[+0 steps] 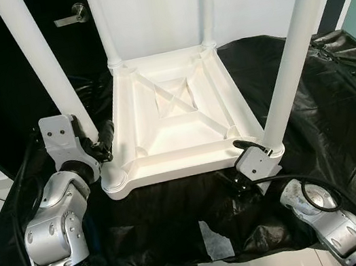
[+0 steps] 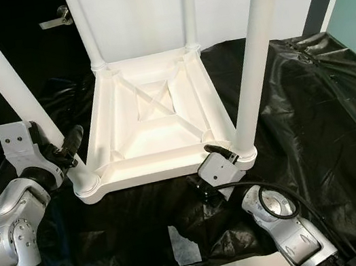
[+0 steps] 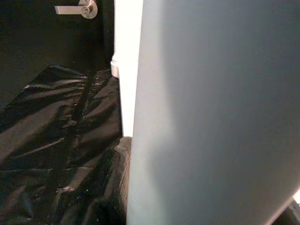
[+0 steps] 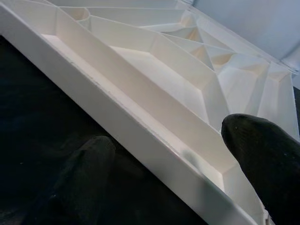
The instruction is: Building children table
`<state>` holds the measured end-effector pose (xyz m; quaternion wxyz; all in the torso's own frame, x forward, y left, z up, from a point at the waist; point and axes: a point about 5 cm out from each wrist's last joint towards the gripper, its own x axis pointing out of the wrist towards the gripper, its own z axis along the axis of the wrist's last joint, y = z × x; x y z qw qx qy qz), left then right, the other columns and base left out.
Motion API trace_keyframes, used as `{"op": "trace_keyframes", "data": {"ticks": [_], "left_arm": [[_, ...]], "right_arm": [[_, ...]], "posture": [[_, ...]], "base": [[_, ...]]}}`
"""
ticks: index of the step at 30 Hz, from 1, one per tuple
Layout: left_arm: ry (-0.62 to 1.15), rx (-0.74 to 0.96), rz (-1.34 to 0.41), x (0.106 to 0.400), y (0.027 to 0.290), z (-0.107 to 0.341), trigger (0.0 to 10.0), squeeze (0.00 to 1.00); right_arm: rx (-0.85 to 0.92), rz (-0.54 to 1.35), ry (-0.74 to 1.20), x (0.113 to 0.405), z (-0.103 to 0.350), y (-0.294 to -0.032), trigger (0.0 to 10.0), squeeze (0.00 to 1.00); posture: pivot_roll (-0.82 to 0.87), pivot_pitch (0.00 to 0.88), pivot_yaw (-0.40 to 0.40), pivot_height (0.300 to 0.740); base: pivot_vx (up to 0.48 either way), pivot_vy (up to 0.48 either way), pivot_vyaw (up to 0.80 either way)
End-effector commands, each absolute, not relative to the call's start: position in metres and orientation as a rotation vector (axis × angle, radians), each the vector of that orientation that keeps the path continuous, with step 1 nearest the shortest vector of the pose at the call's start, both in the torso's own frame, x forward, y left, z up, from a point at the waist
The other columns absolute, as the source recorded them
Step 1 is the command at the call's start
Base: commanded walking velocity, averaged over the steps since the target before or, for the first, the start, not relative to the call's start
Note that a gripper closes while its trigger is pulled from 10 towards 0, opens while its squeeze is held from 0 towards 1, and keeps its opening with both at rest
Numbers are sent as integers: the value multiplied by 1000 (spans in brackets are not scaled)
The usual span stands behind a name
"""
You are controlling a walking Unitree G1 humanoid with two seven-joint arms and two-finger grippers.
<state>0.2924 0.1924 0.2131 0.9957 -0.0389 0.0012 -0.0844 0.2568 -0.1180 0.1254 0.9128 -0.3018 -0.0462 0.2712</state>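
Fingers [image 4: 262, 154] of right gripper [image 1: 242, 163] astride tabletop [image 1: 175, 116] rim, left gripper's [image 1: 106, 146] state unclear beside leg [image 1: 49, 66]; squeeze evenly, lift level.

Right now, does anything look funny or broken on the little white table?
Nothing looks broken. The white table top lies upside down on the black plastic sheet, all four legs pointing up, as expected mid-build. The only oddity is a pale torn-looking patch in the sheet's near edge.

table legs [image 1: 33, 55] cut off by the top edge
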Motion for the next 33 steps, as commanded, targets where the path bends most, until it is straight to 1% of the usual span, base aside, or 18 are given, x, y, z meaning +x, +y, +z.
{"op": "trace_keyframes", "data": {"ticks": [1,6,19,20,21,22,23,25,26,27,31,32,33], "left_arm": [[7,-89,-91,294,195,216,10000,0],[5,-92,-90,293,195,217,10000,0],[16,-163,-102,292,190,212,10000,0],[18,-165,-101,292,190,211,7647,0],[20,-167,-101,292,189,210,8824,0],[20,-167,-101,292,189,210,8824,0],[23,-158,-97,293,189,209,5922,0],[26,-152,-95,293,189,208,5922,0],[27,-151,-92,293,189,207,2667,0],[27,-163,-90,292,189,207,0,0],[40,-232,-86,293,189,205,0,0],[46,-245,-82,293,189,204,4667,0],[46,-245,-82,293,189,204,4667,0]], "right_arm": [[-644,571,-94,258,123,-117,10000,0],[-658,579,-97,257,122,-117,10000,0],[-677,598,-92,257,118,-115,10000,0],[-677,598,-92,257,118,-115,10000,0],[-678,598,-92,258,118,-115,10000,0],[-678,598,-92,258,118,-115,10000,0],[-678,597,-91,258,118,-115,10000,0],[-679,596,-91,258,118,-116,10000,0],[-681,594,-90,259,117,-116,10000,0],[-691,596,-91,259,117,-116,10000,0],[-769,618,-100,259,114,-115,10000,0],[-783,624,-102,259,113,-114,10000,0],[-783,624,-102,259,113,-114,10000,0]], "posture": [[48,0,-20,740],[50,0,-23,740],[49,0,-29,740],[48,0,-29,740],[47,0,-28,740],[47,0,-28,740],[46,0,-28,740],[46,0,-28,740],[46,0,-28,740],[46,0,-27,740],[46,0,-26,740],[46,0,-26,740],[46,0,-26,740]], "base": [[0,0,0],[0,0,0],[0,0,0],[0,0,0],[0,0,0],[0,0,0],[0,0,0],[0,0,0],[0,0,0],[0,0,0],[0,0,0],[0,0,0],[0,0,0]]}}
